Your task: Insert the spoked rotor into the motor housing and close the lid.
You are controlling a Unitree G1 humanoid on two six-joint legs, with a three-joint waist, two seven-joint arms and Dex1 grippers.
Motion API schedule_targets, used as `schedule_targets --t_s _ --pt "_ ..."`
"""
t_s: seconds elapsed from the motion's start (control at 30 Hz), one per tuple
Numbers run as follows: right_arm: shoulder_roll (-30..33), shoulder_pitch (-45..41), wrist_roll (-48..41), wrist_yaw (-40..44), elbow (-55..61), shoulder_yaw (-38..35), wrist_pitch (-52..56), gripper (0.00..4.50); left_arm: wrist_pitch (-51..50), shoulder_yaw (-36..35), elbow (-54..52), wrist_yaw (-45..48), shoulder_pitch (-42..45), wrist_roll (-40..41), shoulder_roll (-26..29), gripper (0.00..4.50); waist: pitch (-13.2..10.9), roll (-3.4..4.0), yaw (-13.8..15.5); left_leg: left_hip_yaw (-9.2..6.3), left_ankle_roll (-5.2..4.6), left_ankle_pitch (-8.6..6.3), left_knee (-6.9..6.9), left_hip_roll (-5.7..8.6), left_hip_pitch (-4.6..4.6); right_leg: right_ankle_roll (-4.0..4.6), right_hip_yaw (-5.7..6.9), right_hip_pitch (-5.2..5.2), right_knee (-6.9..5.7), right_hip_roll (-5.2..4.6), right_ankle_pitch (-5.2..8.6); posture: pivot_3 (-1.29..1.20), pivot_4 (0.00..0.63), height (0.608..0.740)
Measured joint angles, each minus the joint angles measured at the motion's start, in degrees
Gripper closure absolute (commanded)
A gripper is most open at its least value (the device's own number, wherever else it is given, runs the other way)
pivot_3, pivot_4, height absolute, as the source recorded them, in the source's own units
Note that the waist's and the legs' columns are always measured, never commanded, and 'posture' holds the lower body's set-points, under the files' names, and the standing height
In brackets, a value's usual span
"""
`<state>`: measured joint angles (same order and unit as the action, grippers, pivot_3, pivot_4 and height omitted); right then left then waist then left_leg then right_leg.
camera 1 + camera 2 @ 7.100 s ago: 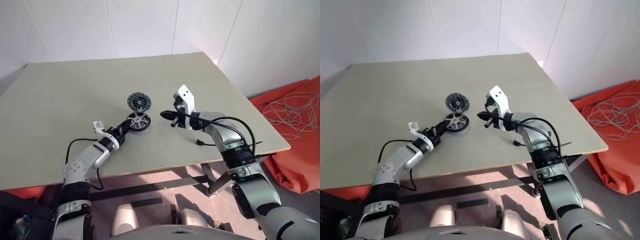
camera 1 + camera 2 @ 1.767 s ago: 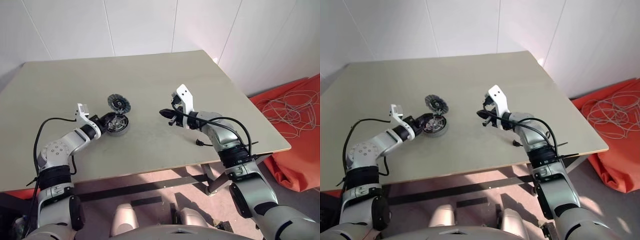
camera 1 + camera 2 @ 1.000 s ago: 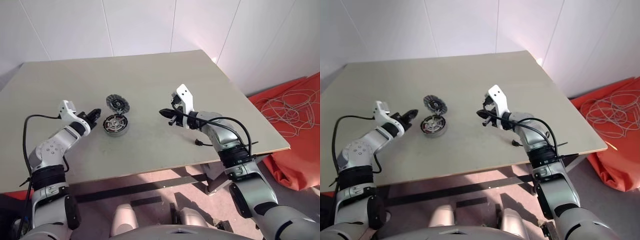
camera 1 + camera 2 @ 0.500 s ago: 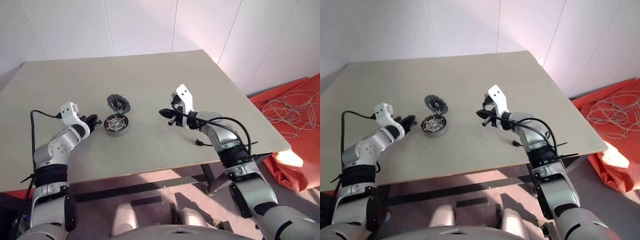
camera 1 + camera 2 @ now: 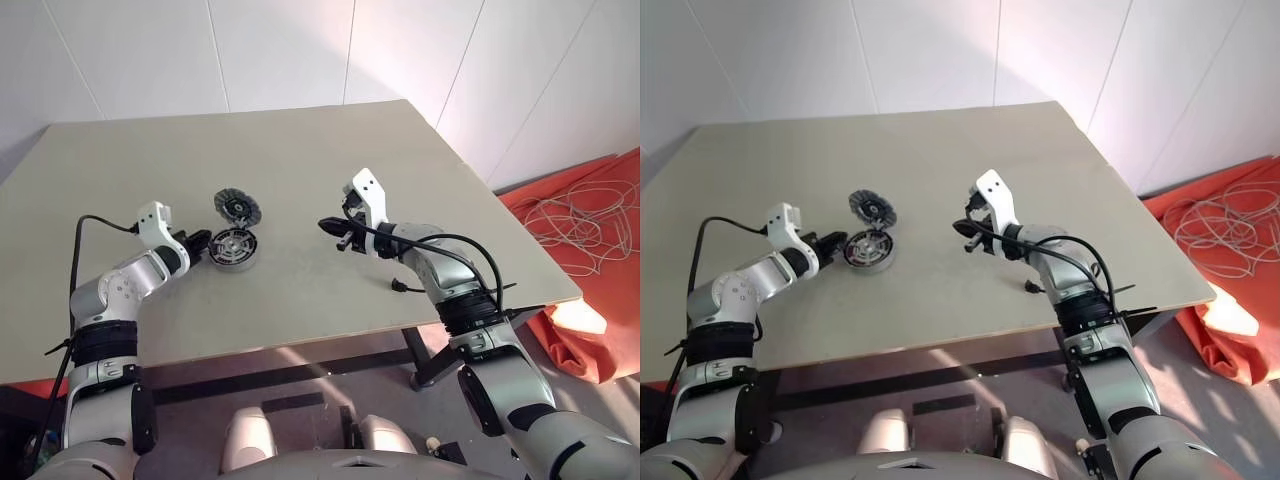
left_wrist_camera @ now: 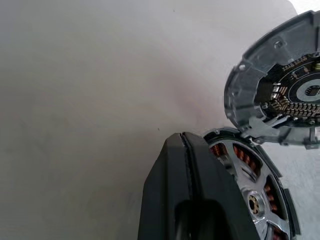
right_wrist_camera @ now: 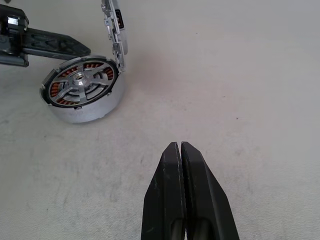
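- Spoked rotor (image 7: 81, 83) seated in motor housing (image 7: 95, 111), left half of table (image 5: 300, 140), well off its edges.
- Lid (image 5: 238, 206) hinged up, open, on housing's far side.
- Left gripper (image 5: 203, 243) pressed together, tips at housing's left rim.
- Right gripper (image 7: 180, 150) pressed together, empty, well right of housing.

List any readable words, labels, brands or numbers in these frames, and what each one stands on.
No text can be read.
Lid: its inner face shows a circuit board with small parts; any markings are too small to read.
Motor housing: no lettering shows.
Left gripper and right gripper: plain black fingers, no labels.
Table: unmarked.
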<state>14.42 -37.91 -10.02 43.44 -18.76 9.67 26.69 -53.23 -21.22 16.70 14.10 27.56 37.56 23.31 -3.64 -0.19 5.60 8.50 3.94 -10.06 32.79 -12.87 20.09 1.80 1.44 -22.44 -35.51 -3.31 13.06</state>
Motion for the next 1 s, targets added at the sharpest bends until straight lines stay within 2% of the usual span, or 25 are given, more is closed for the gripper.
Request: schedule_targets --t_s 0.43,0.7,1.0 --pt "0.1 -0.7 0.0 -0.5 0.0 0.0 -0.1 4.5 -1.7 1.2 -1.1 0.5 1.0 -2.9 -0.3 4.47 0.0 0.01 0.3 -0.01 -0.04 -0.02 0.01 0.05 -0.01 0.0 0.0 0.07 0.02 -0.05 0.0 0.0 0.0 0.74" --pt "0.2 -0.7 0.0 -0.5 0.0 0.0 -0.1 4.5 -3.9 1.2 -2.5 2.7 1.1 -2.4 -2.9 4.47 0.0 0.02 1.9 -0.01 -0.08 -0.04 0.01 0.09 0.05 0.0 0.0 0.08 0.08 -0.11 0.0 0.0 0.0 0.74" --pt "0.3 -0.7 0.0 -0.7 0.0 0.0 -0.1 4.5 -8.6 3.4 -4.2 5.9 1.8 -1.6 -5.3 4.47 0.0 0.02 2.2 0.0 -0.08 -0.05 0.0 0.09 0.07 0.0 0.0 0.07 0.09 -0.11 0.0 0.0 0.0 0.74"
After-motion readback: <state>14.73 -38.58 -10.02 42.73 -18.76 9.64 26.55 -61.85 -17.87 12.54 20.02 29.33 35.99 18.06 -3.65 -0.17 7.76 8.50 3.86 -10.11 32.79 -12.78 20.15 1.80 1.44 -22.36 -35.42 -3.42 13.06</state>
